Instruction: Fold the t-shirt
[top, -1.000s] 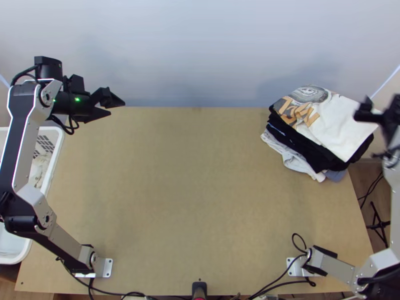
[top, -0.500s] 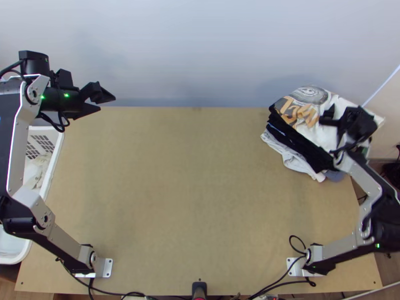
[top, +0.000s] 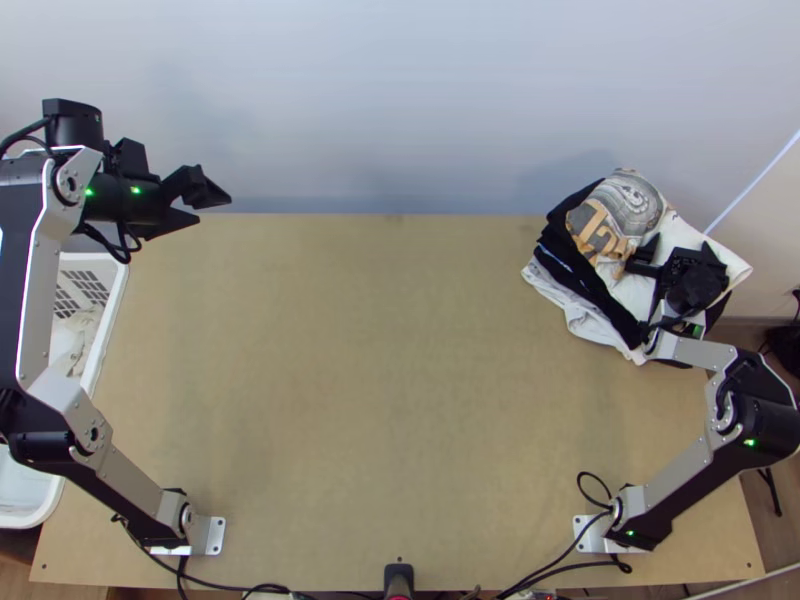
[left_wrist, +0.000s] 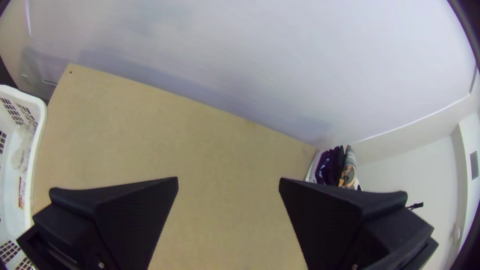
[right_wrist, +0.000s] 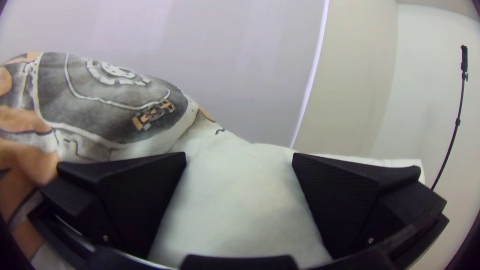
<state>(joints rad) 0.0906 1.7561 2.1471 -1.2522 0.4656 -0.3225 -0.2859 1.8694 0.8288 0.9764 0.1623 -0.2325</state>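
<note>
Top view: a white t-shirt (top: 632, 200) with a grey-and-orange print lies folded and rumpled at two o'clock, atop a pile of black clothes (top: 572, 262) and pale grey cloth (top: 582, 318). Half a second earlier its print lay flatter; now that part is humped and turned, baring more black fabric at the pile's ten o'clock side. The right gripper (top: 683, 243), which has swung in from the three o'clock edge over the past second, is at the shirt, its fingers wide apart with white fabric between them in the right wrist view. At ten o'clock, the left gripper (top: 214, 208) stands wide and without cloth, having shifted slightly toward nine o'clock over that second.

Light wood forms the table (top: 400, 350), bare through its middle. A white basket (top: 112, 320) with pale cloth inside sits at nine o'clock. Beyond twelve o'clock rises a pale wall (top: 400, 100); a thin black pole (right_wrist: 456, 122) stands in the room.
</note>
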